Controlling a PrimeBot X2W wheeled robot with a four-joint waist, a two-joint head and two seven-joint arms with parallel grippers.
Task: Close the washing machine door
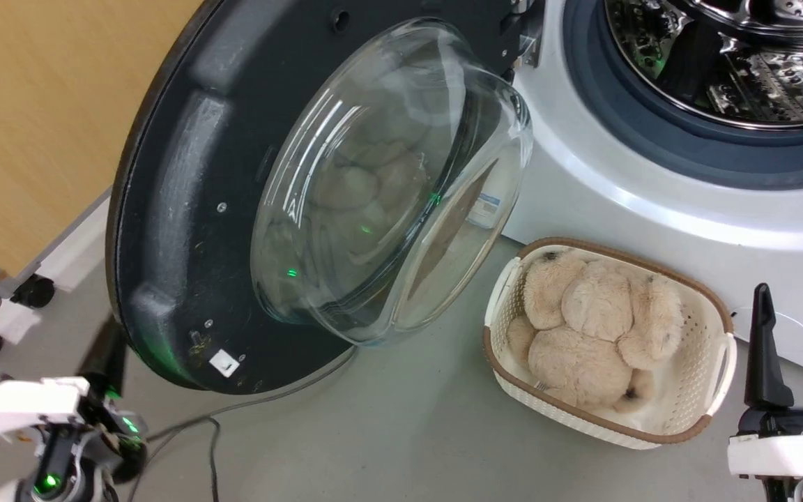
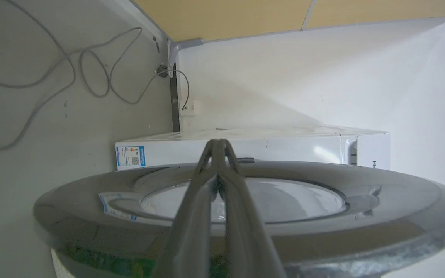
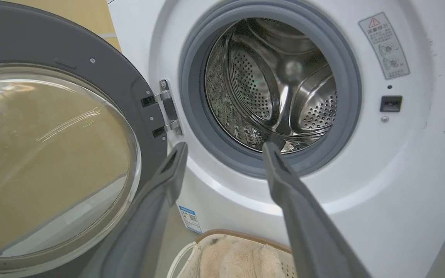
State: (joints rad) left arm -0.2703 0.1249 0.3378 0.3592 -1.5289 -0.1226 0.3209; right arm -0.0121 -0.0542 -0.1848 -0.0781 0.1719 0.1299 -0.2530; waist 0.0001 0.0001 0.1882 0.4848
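Observation:
The washing machine door (image 1: 185, 174) stands wide open at the left, a black disc with a bulging glass window (image 1: 387, 181). Its hinge (image 3: 166, 108) joins it to the white washing machine (image 1: 617, 188), whose steel drum (image 3: 276, 88) and grey-blue gasket (image 3: 191, 116) are exposed. My left gripper (image 1: 107, 345) is low behind the door's outer rim. In the left wrist view it is shut (image 2: 218, 143) with nothing held, its fingers lying along the door's outer face (image 2: 323, 231). My right gripper (image 1: 795, 293) is open and empty at the lower right, pointing at the drum opening (image 3: 224, 148).
A white wicker-look basket (image 1: 708, 376) holding a beige plush toy (image 1: 597, 328) sits on the floor before the machine, between door and right gripper. Cables (image 1: 206, 432) trail under the door. A wheeled frame (image 1: 32, 291) and a yellow panel stand at the left.

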